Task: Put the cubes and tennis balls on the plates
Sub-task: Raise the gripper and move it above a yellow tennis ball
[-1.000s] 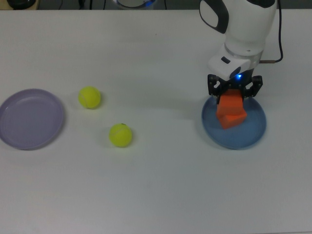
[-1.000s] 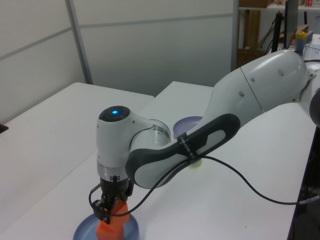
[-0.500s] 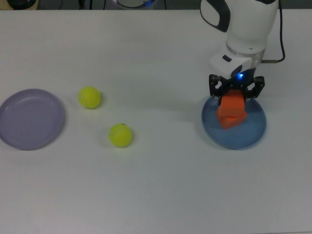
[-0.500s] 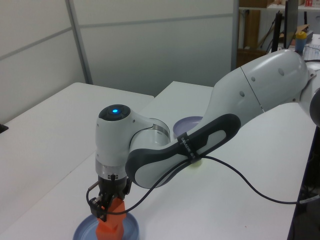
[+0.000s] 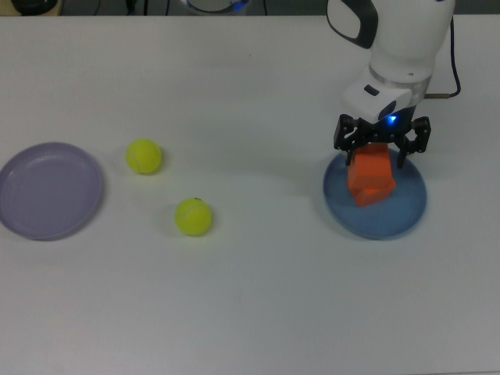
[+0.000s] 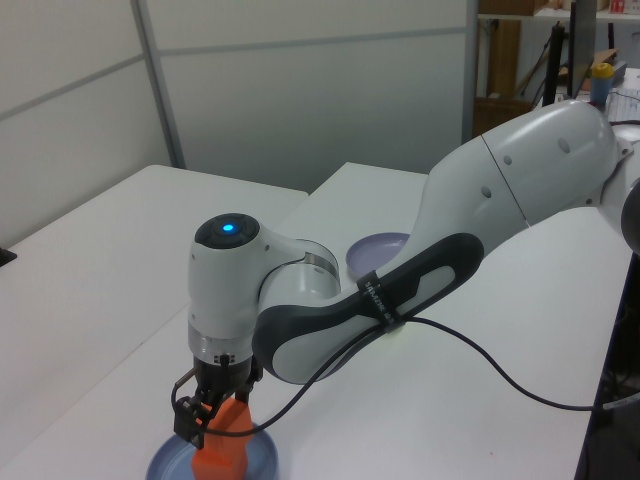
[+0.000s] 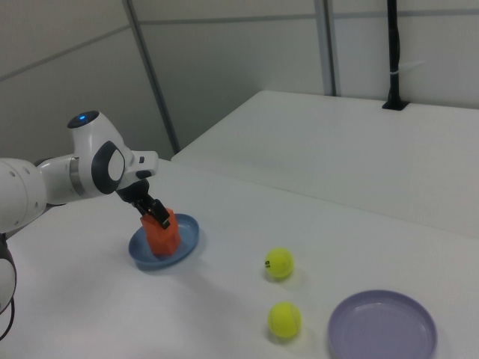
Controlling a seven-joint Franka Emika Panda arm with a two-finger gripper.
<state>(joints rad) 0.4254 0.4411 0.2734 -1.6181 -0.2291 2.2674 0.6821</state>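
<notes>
Two orange cubes (image 5: 370,175) are stacked on the blue plate (image 5: 406,212), frame right; two tennis balls (image 5: 193,216) lie mid-left beside the lavender plate (image 5: 48,190).

Robotics laboratory — indicated by plain white benches (image 7: 359,142), grey partition wall panels (image 6: 300,90) with metal framing, a black vertical post (image 7: 394,52) clamped at a bench edge, and cluttered shelving (image 6: 600,70) in the background.

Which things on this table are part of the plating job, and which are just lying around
Part of the job:
stacked orange cubes
blue plate
two tennis balls
lavender plate
hand
black cable

Just lying about:
black post on the far table
</notes>
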